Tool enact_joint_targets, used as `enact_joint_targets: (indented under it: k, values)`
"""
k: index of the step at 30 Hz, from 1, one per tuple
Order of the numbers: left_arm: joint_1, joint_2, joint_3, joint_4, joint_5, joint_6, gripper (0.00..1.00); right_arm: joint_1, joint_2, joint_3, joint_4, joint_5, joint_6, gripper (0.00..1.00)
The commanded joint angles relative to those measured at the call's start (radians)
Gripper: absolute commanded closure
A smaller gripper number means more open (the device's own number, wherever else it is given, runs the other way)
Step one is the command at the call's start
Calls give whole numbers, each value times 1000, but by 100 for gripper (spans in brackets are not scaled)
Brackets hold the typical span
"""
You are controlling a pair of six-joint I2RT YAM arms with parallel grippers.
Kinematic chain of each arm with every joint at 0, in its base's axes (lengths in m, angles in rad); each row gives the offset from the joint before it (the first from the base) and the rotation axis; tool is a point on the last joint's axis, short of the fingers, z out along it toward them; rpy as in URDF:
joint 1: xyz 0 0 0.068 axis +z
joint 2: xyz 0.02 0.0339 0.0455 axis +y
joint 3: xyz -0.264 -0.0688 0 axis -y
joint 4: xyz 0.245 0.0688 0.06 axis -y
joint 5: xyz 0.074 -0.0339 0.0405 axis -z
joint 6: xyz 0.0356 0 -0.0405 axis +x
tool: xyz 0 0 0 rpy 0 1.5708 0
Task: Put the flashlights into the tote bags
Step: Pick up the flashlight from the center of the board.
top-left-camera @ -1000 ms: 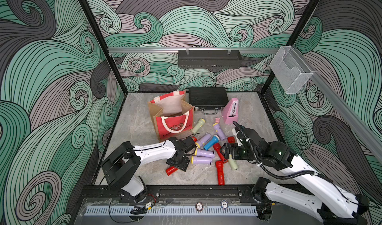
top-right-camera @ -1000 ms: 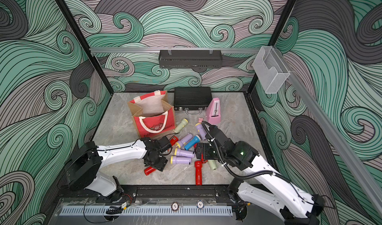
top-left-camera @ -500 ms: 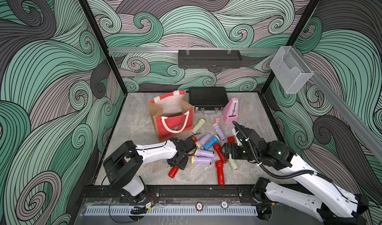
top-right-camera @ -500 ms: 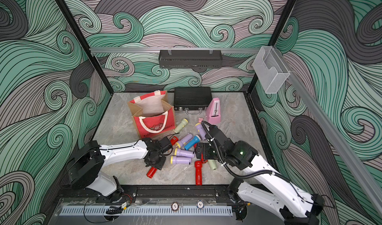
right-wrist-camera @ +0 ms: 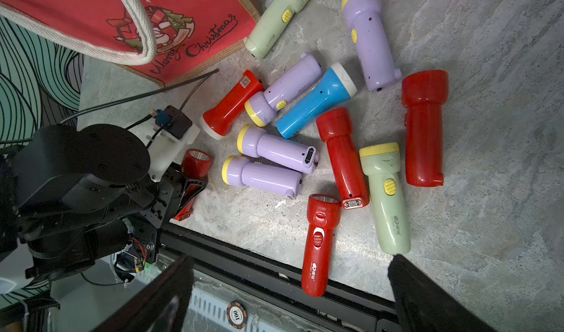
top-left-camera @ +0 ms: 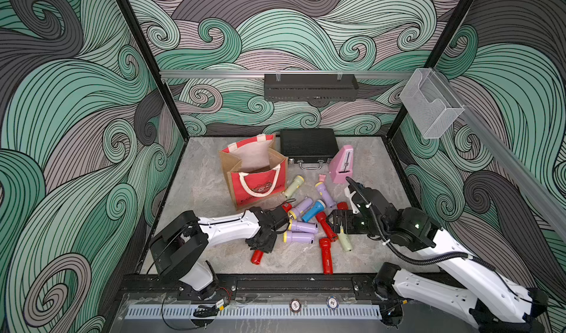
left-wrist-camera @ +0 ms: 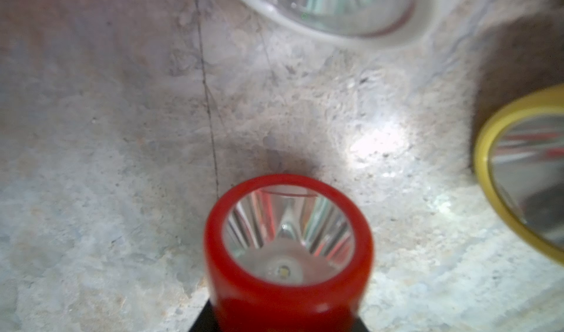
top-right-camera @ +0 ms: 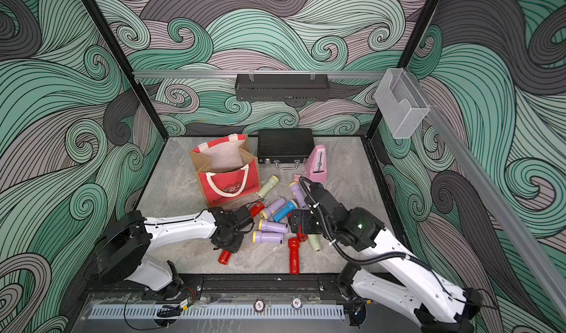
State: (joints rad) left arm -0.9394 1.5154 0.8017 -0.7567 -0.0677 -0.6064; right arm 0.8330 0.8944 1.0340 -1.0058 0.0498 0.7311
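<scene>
The tote bag [top-left-camera: 263,187] [top-right-camera: 229,186] stands open at mid-left, red front toward me. Several flashlights lie loose to its right in both top views: lilac [top-left-camera: 298,226], blue [top-left-camera: 312,211], pale green [top-left-camera: 293,186] and red [top-left-camera: 326,255]. My left gripper [top-left-camera: 260,246] [top-right-camera: 228,245] [left-wrist-camera: 283,321] is shut on a red flashlight [top-left-camera: 256,256] [left-wrist-camera: 288,248] low over the table, near the front edge. The right wrist view shows that flashlight [right-wrist-camera: 197,162] in the left gripper [right-wrist-camera: 186,190]. My right gripper [top-left-camera: 337,224] [right-wrist-camera: 293,297] hangs open above the pile, holding nothing.
A black ribbed case [top-left-camera: 307,143] lies at the back, with a pink metronome [top-left-camera: 343,164] and a tiny pink lump [top-left-camera: 321,177] to its right. A black shelf [top-left-camera: 311,86] and a clear holder [top-left-camera: 428,105] hang on the walls. A black rail [top-left-camera: 275,281] borders the front.
My left gripper has closed on the red flashlight, which shifted slightly toward the front edge. The right arm has stayed in place, still open.
</scene>
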Motion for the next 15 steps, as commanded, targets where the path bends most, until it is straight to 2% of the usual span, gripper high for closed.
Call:
enact_joint_targets:
  k: [1,5,11,15]
  values:
    - [-8,-57,17,-29,-6,-26,87,6,2,26,-7,27,-9,1]
    - [-15,-151,59,-107,-6,-57,100,5,-6,27,-8,30,-14,1]
    - [-26,-338,219,-292,-12,-117,100,5,-19,53,-7,42,-57,1]
    - [-26,-393,372,-376,-92,-111,100,4,-3,83,-8,35,-100,0]
